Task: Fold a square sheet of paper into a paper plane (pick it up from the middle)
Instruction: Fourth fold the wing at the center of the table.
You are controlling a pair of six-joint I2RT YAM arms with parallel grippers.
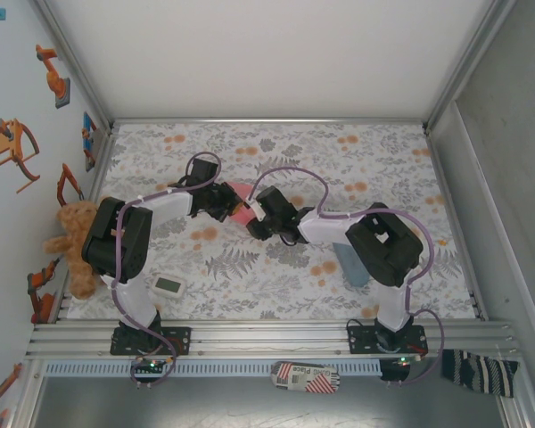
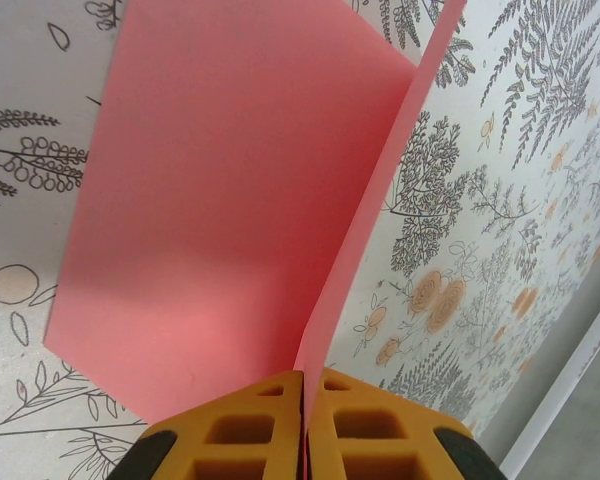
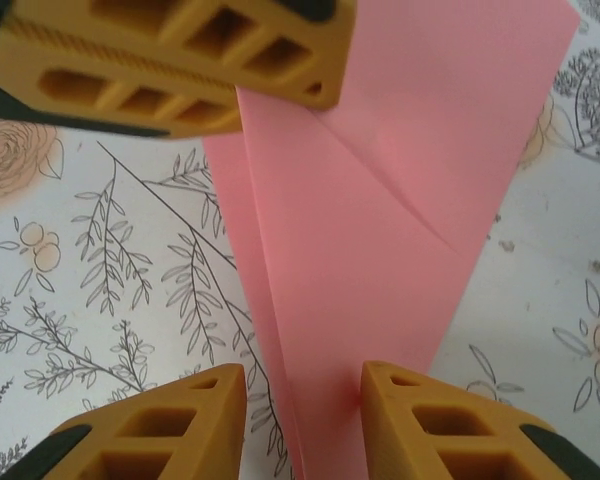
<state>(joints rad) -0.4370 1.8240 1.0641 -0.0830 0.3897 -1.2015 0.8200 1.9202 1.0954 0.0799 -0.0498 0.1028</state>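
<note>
The salmon-pink square sheet of paper (image 1: pixel 241 203), folded into a creased pointed wedge, hangs between the two grippers above the middle of the flowered table. My left gripper (image 2: pixel 304 380) is shut on its edge, and one flap (image 2: pixel 230 200) spreads wide to the left in the left wrist view. In the right wrist view the paper (image 3: pixel 380 230) narrows toward my right gripper (image 3: pixel 302 385), which stands open around the narrow end. Its right fingertip (image 3: pixel 400 400) touches the paper; its left one stands apart. The left gripper's yellow fingers (image 3: pixel 180 60) pinch the paper's far end at the top of that view.
A brown teddy bear (image 1: pixel 76 241) lies at the table's left edge. A small white device (image 1: pixel 169 285) sits near the left arm's base. A grey-blue pouch (image 1: pixel 349 263) lies beside the right arm. Walls enclose the flowered table (image 1: pixel 339 152) on the left, back and right.
</note>
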